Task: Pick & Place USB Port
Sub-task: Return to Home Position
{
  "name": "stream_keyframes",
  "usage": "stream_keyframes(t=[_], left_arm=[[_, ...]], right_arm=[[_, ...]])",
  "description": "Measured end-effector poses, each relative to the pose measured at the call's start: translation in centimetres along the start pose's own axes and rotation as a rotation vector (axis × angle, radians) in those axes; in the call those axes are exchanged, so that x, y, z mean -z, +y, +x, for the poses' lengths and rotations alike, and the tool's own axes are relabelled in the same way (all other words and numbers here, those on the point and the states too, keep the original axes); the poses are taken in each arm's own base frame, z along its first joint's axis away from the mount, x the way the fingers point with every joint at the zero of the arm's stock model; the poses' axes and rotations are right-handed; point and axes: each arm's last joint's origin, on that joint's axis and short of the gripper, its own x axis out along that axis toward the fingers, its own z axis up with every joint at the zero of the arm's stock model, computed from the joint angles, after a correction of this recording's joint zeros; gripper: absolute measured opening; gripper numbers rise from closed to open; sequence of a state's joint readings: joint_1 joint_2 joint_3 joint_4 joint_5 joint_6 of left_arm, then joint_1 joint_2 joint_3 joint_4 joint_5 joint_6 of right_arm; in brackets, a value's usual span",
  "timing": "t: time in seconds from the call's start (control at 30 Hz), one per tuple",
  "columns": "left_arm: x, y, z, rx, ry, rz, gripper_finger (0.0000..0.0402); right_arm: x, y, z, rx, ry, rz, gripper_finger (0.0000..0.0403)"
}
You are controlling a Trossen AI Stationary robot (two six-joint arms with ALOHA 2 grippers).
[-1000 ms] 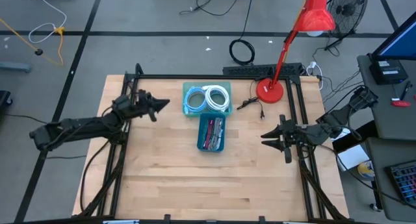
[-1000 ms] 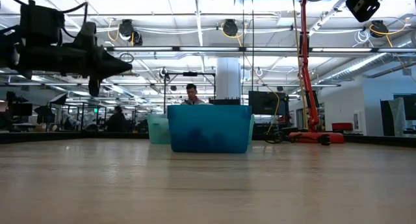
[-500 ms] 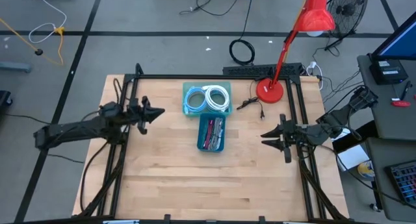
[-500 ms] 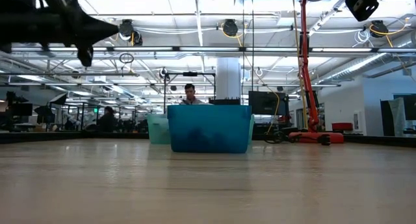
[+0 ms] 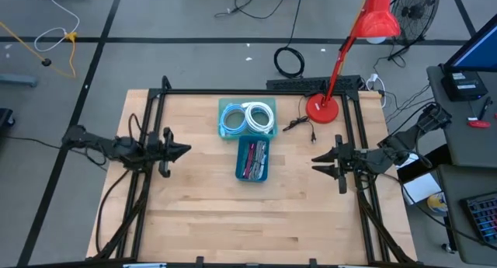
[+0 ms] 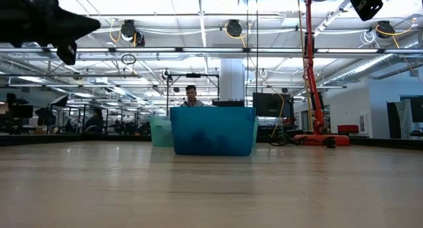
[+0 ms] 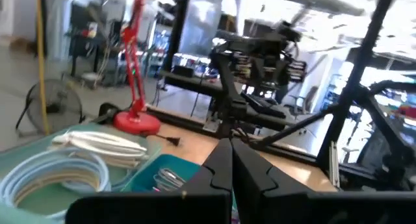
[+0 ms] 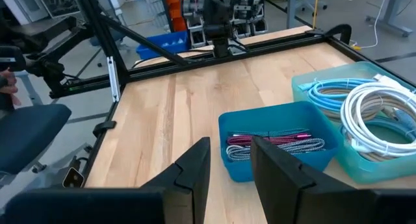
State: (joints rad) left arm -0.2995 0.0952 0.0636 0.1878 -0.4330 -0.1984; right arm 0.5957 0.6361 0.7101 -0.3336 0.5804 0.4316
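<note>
Blue bin point(image 5: 253, 179), cables point(image 5: 253, 158) inside, sits between 2 grippers, well apart from both. Left gripper point(image 5: 183, 150) empty, fingers pressed together; right gripper point(image 5: 317, 162) empty, fingers spread.

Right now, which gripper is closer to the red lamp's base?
Right. The right gripper hovers a short way from the red lamp base, on the same side of the table. The left gripper is far across, with the green bin between it and the lamp.
</note>
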Motion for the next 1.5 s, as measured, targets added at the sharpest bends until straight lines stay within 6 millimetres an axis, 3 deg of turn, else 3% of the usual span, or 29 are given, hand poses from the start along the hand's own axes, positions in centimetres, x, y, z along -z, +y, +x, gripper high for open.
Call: stream_keyframes(t=[0.1, 0.37, 0.7, 1.07, 1.33, 1.5], left_arm=[[1.4, -0.2, -0.1, 0.037, 0.019, 0.062, 0.0000], [1.5, -0.6, -0.3, 0.165, 0.037, 0.137, 0.0000], [2.0, 0.1, 0.0, 0.194, 0.104, 0.146, 0.0000], [2.6, 1.4, 0.3, -0.064, 0.153, 0.164, 0.0022], [2.6, 1.4, 0.3, -0.070, 0.153, 0.164, 0.0023], [2.6, 1.4, 0.3, -0.069, 0.152, 0.163, 0.0024]], right_arm=[[0.0, 0.0, 0.0, 0.000, 0.000, 0.000, 0.0100], [0.0, 0.0, 0.0, -0.001, 0.001, -0.003, 0.0100], [0.0, 0.0, 0.0, -0.004, 0.002, 0.000, 0.0100], [0.2, -0.1, 0.0, 0.002, 0.018, -0.021, 0.0093], [4.1, -1.0, 1.2, 0.038, 0.113, -0.144, 0.0010], [7.8, -2.5, 1.5, 0.062, 0.175, -0.176, 0.0002]])
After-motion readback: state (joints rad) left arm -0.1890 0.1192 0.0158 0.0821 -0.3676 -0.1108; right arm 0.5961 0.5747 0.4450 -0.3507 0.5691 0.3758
